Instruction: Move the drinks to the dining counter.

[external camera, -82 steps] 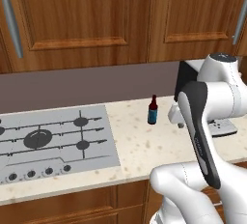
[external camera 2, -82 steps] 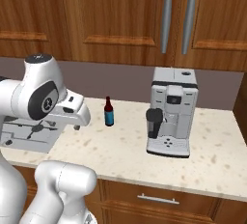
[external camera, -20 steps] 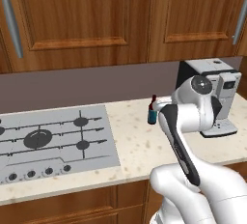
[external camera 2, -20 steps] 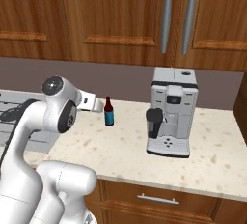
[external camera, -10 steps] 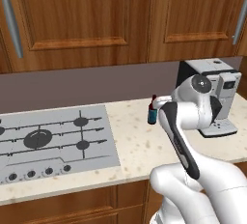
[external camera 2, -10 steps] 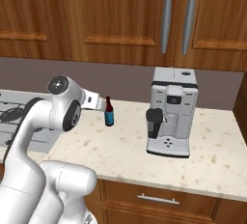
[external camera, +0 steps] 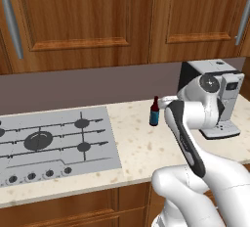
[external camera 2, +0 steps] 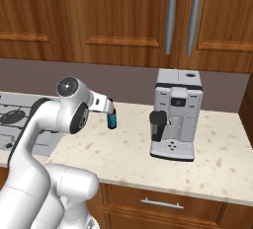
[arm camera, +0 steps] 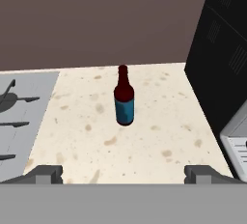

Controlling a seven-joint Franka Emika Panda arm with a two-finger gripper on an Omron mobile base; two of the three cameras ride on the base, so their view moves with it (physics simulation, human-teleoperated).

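Nothing can be read: the blue label on the short dark-red bottle [arm camera: 124,100], ahead of the claw, carries no lettering.

I count one bottle [arm camera: 124,96] on the counter [arm camera: 144,150], standing upright. One coffee machine [external camera 2: 176,116] stands on the same counter. One stovetop [external camera: 53,143] is set into it; I count four burners [external camera: 38,140] in the left base view, one cut by the frame edge, and four knobs [external camera: 31,176] along its front edge. Above the counter, the left base view gives me two cabinet doors [external camera: 83,15] in full, with two bar handles [external camera: 11,23] in sight; the right base view shows two bar handles side by side. Below the counter I count one drawer handle [external camera 2: 161,203]. My pincer [arm camera: 124,174] has two fingertips [arm camera: 48,172], spread wide.
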